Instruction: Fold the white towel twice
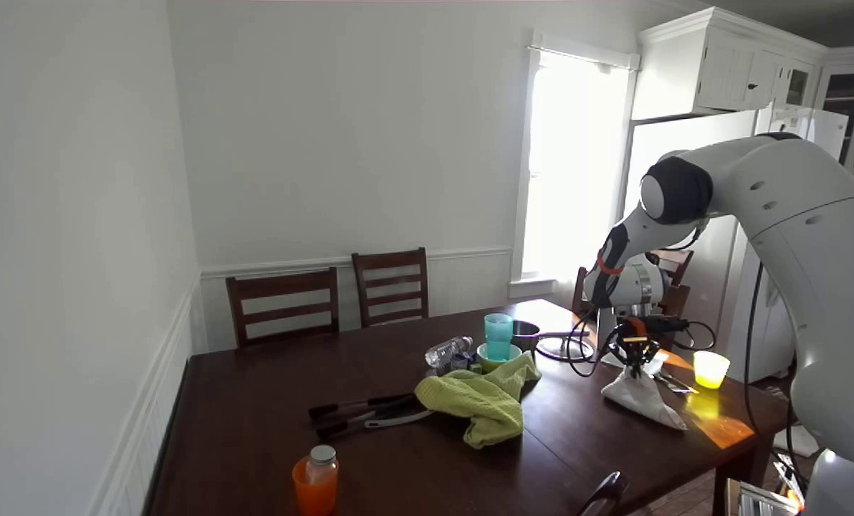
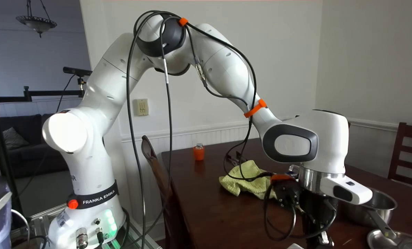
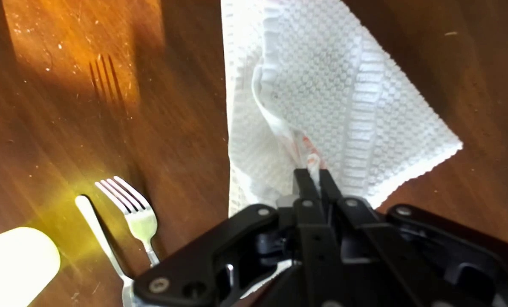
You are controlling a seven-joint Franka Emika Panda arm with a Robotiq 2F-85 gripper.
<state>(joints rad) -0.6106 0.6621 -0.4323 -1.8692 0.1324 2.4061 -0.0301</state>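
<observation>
White towel (image 3: 322,94), rough cloth; table (image 1: 255,387), glossy wood; fork (image 3: 143,224), shiny metal.

Fork (image 3: 142,224): there, left in your wrist view!
Green cloth (image 1: 473,405): crumpled up!
Orange cup (image 1: 316,496): jar (image 1: 321,467) inside, look!

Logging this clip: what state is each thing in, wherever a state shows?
gripper: shut on white towel
white towel: pinched up, fold count unclear
yellow-green towel: crumpled
clear bottle: lying on its side
turquoise cup: upright
yellow cup: upright
orange cup: upright, jar inside
jar: capped
saucepan: uncovered
fork: lying down
</observation>
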